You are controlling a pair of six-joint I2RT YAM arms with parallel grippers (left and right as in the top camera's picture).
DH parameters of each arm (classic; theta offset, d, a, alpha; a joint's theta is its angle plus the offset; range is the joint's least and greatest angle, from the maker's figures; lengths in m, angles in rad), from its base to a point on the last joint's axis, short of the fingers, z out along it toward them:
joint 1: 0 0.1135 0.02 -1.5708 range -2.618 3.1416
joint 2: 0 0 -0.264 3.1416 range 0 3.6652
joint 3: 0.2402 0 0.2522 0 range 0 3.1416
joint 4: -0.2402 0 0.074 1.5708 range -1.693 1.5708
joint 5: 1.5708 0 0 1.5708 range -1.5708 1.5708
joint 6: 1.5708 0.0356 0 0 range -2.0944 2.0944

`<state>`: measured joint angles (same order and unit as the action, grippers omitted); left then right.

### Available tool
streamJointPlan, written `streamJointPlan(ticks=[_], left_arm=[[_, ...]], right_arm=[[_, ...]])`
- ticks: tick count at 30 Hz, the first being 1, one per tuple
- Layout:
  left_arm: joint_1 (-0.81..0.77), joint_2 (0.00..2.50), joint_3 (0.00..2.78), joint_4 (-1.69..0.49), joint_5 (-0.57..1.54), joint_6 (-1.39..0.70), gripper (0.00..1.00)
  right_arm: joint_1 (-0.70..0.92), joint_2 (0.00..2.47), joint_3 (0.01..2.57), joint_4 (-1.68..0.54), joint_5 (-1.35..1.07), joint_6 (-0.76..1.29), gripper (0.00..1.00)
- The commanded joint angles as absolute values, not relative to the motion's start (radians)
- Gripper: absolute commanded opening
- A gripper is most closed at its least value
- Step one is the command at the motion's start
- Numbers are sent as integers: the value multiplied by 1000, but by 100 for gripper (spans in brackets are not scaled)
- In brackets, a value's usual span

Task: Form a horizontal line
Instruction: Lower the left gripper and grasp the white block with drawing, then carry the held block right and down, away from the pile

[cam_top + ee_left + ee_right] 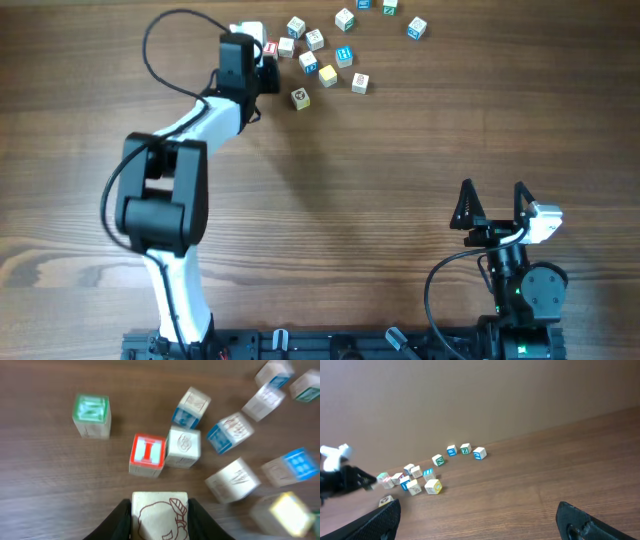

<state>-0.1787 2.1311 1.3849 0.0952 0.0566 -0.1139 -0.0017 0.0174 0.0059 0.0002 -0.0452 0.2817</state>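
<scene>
Though blurry, pale cube (160, 516), perhaps red-outlined animal drawing.

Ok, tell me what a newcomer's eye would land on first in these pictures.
First comes the left gripper, stretched to the top of the overhead view with its fingers closed on a pale cube with a brown drawing. Next is the loose cluster of letter cubes just beyond it, a red I cube lying nearest the grip. The right gripper sits wide open at the lower right, far from every cube.
</scene>
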Motion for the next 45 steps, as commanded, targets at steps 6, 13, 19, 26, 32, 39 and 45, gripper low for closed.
streamJointPlan(ticks=[6,13,19,26,32,39,45], left_arm=[[-183,1936,1390,-43,51,-113,29],[-183,1849,1390,-213,55,-149,29],[-187,1768,1390,-400,80,-222,27],[-192,1708,1390,-570,168,-271,25],[-248,1707,1390,-672,167,-274,24],[-370,1710,1390,-688,72,-337,24],[-490,1766,1388,-635,-104,-411,23]], right_arm=[[-6,10,5,2,-58,265,100],[-6,10,5,2,-58,264,100],[-6,10,5,2,-58,265,100],[-6,10,5,2,-58,265,100],[-6,10,5,2,-58,265,100],[-6,10,5,2,-58,265,100],[-6,10,5,2,-58,265,100]])
